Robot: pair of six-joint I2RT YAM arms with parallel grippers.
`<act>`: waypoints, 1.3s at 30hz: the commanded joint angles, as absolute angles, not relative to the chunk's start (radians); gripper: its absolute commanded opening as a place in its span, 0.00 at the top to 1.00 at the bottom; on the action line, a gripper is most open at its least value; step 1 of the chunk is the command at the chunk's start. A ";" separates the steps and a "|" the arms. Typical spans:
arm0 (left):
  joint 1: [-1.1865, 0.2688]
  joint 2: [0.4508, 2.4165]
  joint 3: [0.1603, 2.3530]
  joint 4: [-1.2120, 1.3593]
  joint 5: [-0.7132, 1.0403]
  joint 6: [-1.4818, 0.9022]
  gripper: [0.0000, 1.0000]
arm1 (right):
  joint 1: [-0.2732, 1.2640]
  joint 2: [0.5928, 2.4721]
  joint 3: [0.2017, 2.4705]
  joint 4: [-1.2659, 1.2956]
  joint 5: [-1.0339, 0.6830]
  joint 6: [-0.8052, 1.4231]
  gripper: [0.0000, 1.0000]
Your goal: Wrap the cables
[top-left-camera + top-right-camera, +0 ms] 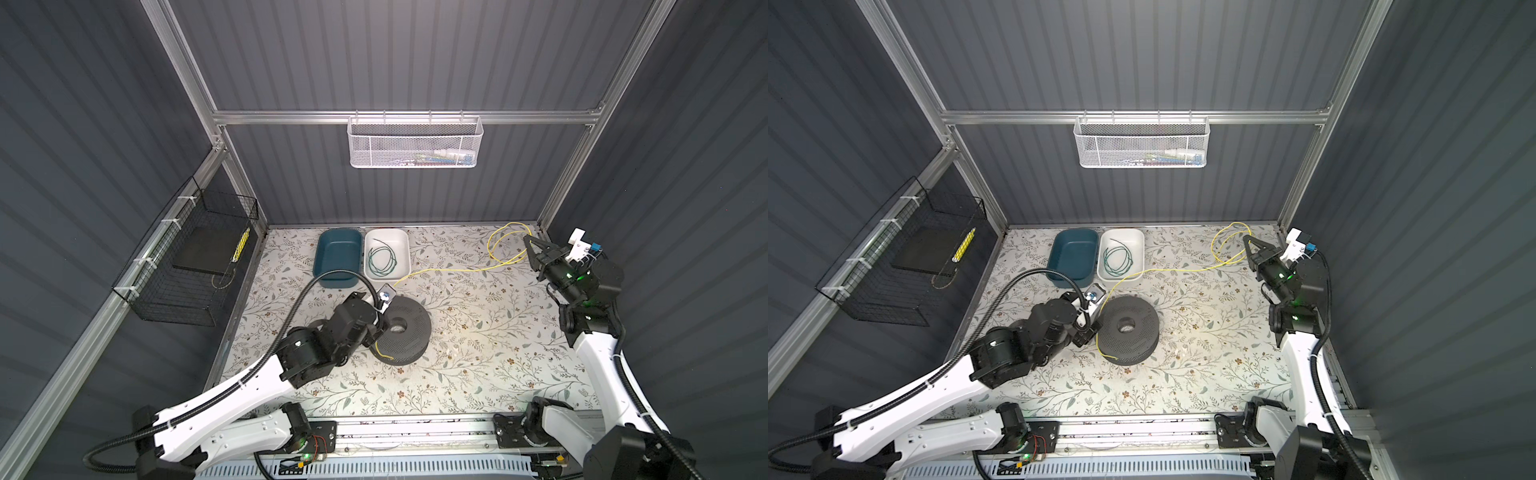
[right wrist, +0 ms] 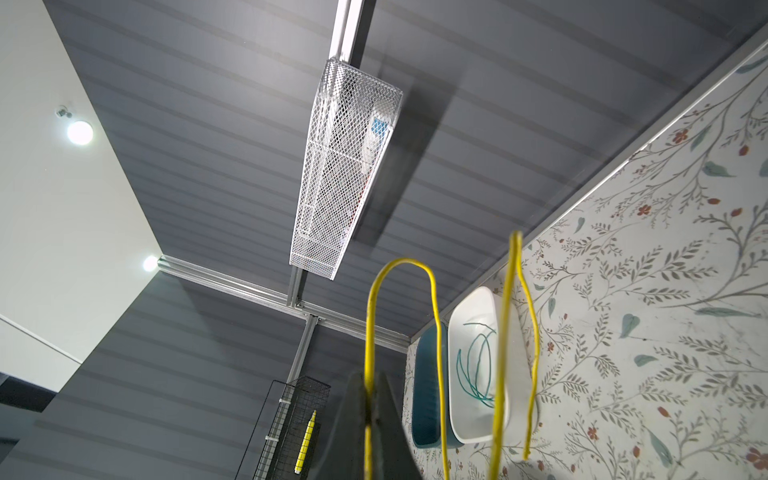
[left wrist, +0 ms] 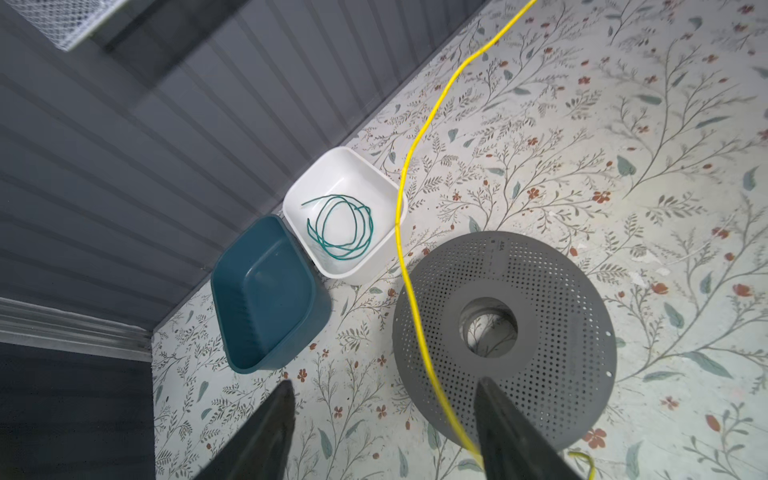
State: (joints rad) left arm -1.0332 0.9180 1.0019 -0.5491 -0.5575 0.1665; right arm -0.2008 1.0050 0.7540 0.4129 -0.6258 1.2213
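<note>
The yellow cable (image 1: pixel 457 270) runs from loops at the back right across the floral table to the perforated grey spool (image 1: pixel 405 328) in both top views. In a top view it curves round the spool's left rim (image 1: pixel 1100 332). My left gripper (image 3: pixel 384 399) is open at the spool's left edge; the yellow cable (image 3: pixel 415 311) crosses the spool (image 3: pixel 540 332) and passes beside one finger (image 3: pixel 494 415), held by neither. At the back right my right gripper (image 1: pixel 530 241) is shut on the yellow cable (image 2: pixel 370 332). The green cable (image 1: pixel 382 259) lies coiled in the white bin (image 1: pixel 401 243).
An empty blue bin (image 1: pixel 338 253) stands beside the white one at the back. A black wire basket (image 1: pixel 199 257) hangs on the left wall and holds a yellow marker. A white mesh basket (image 1: pixel 415 141) hangs on the back wall.
</note>
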 commanded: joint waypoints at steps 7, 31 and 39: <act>-1.028 1.090 1.342 -0.564 -0.427 0.282 0.32 | -0.080 0.956 0.827 0.294 -0.582 1.106 1.00; -1.028 1.755 1.745 -0.180 0.073 0.267 0.59 | 0.129 0.857 0.717 0.265 -0.486 1.072 1.00; -1.028 1.787 1.757 -0.193 0.110 0.249 0.57 | 0.135 0.854 0.709 0.278 -0.489 1.071 1.00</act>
State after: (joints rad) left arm -1.0306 1.7611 1.7271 -0.1928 0.0803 0.2619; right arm 0.1280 0.8673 0.7090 0.2581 -0.4866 1.0878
